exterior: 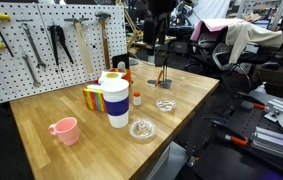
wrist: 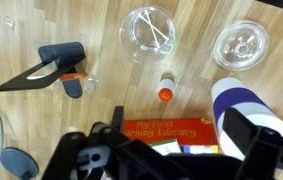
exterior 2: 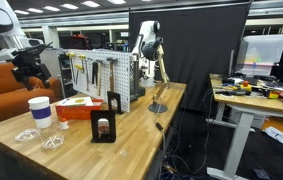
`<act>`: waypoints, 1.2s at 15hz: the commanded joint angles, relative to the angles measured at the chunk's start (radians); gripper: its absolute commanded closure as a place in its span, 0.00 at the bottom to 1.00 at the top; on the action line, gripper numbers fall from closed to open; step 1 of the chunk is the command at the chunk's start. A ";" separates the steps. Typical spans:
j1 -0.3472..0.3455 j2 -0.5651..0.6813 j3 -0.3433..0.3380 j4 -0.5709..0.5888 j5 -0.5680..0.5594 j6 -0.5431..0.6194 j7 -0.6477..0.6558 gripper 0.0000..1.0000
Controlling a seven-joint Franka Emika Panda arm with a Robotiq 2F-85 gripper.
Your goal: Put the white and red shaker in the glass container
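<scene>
The white and red shaker (exterior: pixel 137 99) stands on the wooden table next to the big white cup with a blue band (exterior: pixel 117 100). In the wrist view the shaker (wrist: pixel 166 86) shows from above, just beyond the red book box (wrist: pixel 161 128). The smaller glass container (exterior: pixel 165 105) sits to its right, and also shows in the wrist view (wrist: pixel 147 28). The wider glass dish (exterior: pixel 142 129) lies nearer the table's front edge, and shows in the wrist view (wrist: pixel 240 44). My gripper (wrist: pixel 176 130) is open and empty, high above the table (exterior: pixel 153 45), over the book box.
A pink cup (exterior: pixel 66 130) sits at the front left. A black stand with an orange band (exterior: pixel 164 82) is at the far side, also in the wrist view (wrist: pixel 61 62). A pegboard with tools (exterior: pixel 41 45) runs behind the table.
</scene>
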 commanded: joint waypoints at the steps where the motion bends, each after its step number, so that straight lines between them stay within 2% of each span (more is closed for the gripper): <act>1: -0.034 0.186 -0.003 0.118 -0.152 0.028 0.080 0.00; 2: -0.027 0.229 -0.018 0.144 -0.196 0.026 0.108 0.00; 3: 0.001 0.162 -0.036 0.090 -0.134 0.022 0.067 0.00; 5: 0.007 0.232 -0.053 0.135 -0.170 0.024 0.087 0.00; 11: 0.013 0.261 -0.065 0.154 -0.171 0.050 0.107 0.00; 14: 0.015 0.327 -0.094 0.178 -0.181 0.081 0.133 0.00; 18: 0.023 0.448 -0.134 0.223 -0.115 0.132 0.097 0.00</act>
